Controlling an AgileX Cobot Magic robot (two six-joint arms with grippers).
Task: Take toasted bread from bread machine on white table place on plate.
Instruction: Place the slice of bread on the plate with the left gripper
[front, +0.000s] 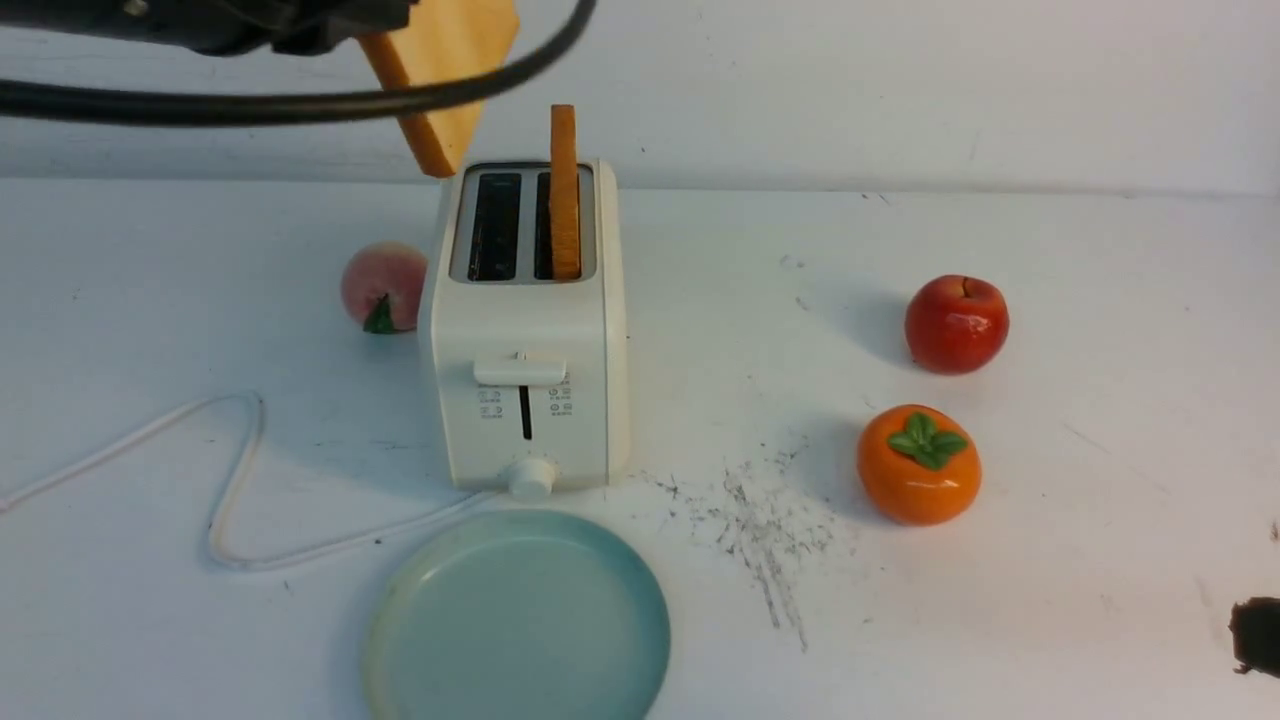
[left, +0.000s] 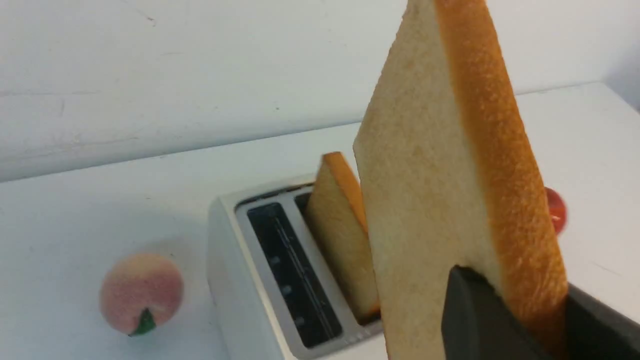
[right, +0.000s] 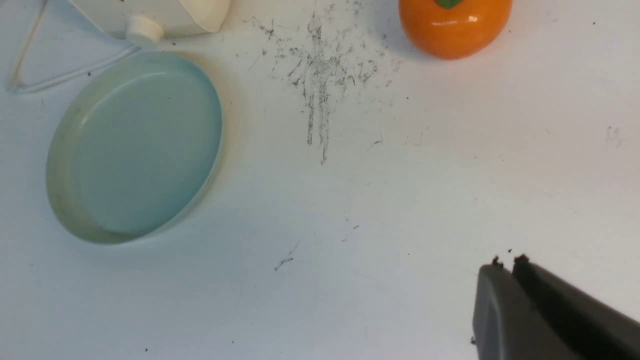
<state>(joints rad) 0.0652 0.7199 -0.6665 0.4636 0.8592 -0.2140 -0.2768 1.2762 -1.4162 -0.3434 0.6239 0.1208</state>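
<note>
Left wrist view: a toast slice (left: 430, 175) is gripped by the left end effector (left: 520, 300), raised clear of the bread machine (front: 530, 330) (a second slice (front: 564, 190) is seen upright in its right slot). The plate (front: 520, 620) is set before it on the desk (front: 1050, 550); the right end effector (right: 505, 262) is closed on nothing.

Left arm (front: 200, 22) and its thick cable (front: 300, 103) are black, right hand (right: 507, 262) dark grey.

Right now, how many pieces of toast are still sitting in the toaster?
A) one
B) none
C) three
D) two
A: only one slice stands in the toaster, because the left gripper holds the other slice up in the air above it.
</note>
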